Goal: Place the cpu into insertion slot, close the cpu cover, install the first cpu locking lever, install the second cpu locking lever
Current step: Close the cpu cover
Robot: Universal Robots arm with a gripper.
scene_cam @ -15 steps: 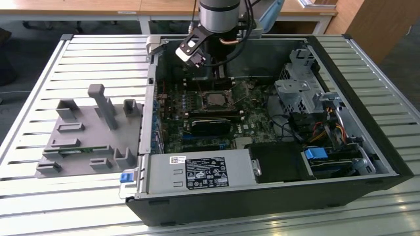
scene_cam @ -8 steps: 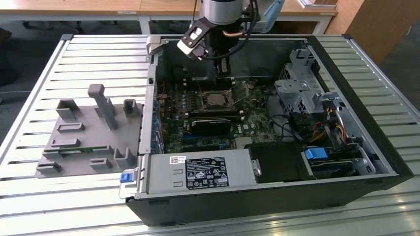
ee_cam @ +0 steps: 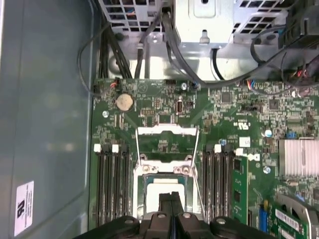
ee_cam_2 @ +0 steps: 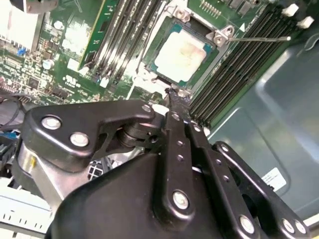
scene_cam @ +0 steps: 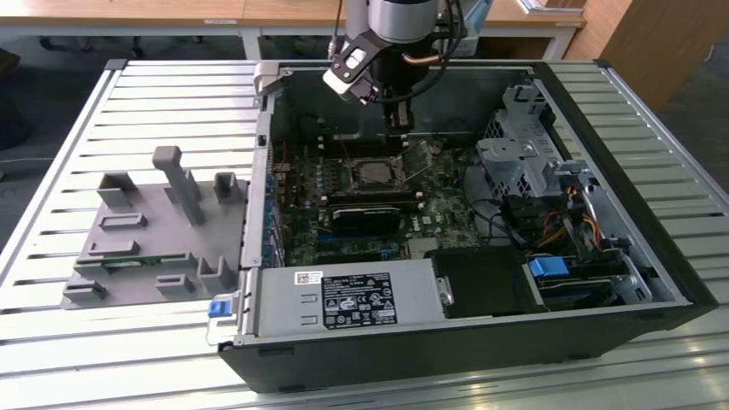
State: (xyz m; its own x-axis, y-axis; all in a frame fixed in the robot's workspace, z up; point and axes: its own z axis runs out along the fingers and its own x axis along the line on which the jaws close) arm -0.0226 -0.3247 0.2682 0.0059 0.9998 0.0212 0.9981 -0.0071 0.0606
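The cpu (ee_cam_2: 180,54) lies flat in the insertion slot (ee_cam_2: 212,59), its silver top up and a green edge showing around it. In the first wrist view the cpu (ee_cam: 163,188) sits just beyond my gripper (ee_cam: 170,198), whose two black fingers are pressed together with nothing between them. The cpu cover (ee_cam: 167,131), a thin silver frame with a window, is swung open past the slot. Two thin wire locking levers (ee_cam: 196,172) stand raised beside the slot, one on each side. In the exterior view my gripper (scene_cam: 397,137) hangs over the far edge of the slot (scene_cam: 374,174).
Black memory slots (ee_cam: 110,184) flank the socket on both sides. A black heatsink block (scene_cam: 367,218) lies near the socket, with a power supply (scene_cam: 347,301) at the case front. Drive cages and cables (scene_cam: 518,166) fill the exterior view's right. A grey fixture (scene_cam: 148,231) stands outside the case.
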